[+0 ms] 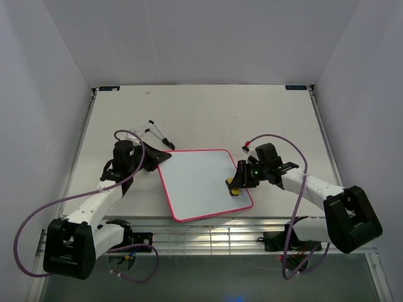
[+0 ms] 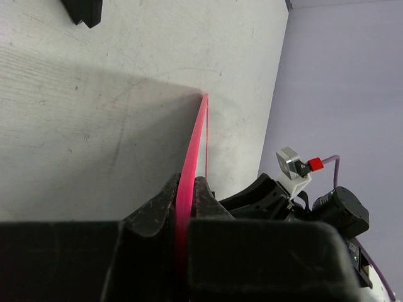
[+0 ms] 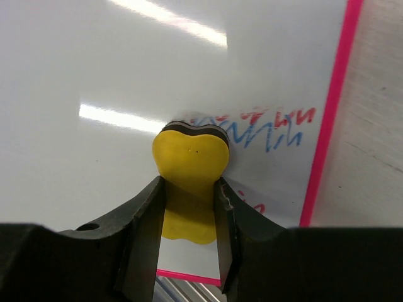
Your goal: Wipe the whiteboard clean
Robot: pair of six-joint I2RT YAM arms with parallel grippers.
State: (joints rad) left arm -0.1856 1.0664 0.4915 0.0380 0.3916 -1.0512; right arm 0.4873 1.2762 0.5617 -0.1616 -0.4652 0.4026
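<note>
Top external view: table [image 1: 208,113] bears the whiteboard [image 1: 198,182] between the arms; probably thin, stiff, light and slick-faced, best held by its pink rim. Left gripper [image 2: 184,192] clamps that rim; right gripper [image 3: 189,195] pinches a yellow sponge [image 3: 189,157] beside red-and-blue scribble [image 3: 271,129].

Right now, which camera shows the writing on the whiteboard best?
Right wrist: red and blue scribbles beside the yellow eraser. Top view shows the whiteboard whole, ink barely discernible; left wrist sees only its pink edge.
</note>
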